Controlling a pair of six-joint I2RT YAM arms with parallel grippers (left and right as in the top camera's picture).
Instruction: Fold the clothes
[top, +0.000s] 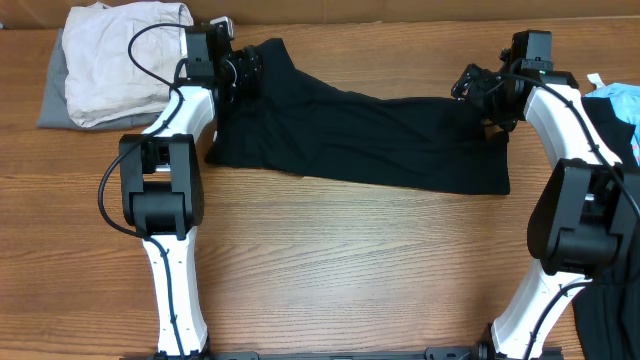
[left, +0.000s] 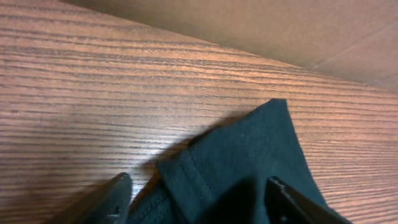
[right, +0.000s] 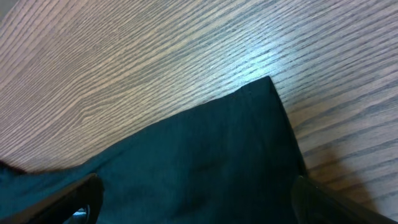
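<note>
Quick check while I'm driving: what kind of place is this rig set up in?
Likely a lab or test bench, not a home: a wood-grain table, a left arm and right arm mounted at its edge, a black garment spread out and a cream garment pile beside it.

Wood-grain table (top: 350, 260), plain tan backdrop (left: 280, 25) behind.

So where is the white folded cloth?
In the overhead view, the cream folded garment sits at the far left, atop a grey garment, beside the left gripper.
</note>
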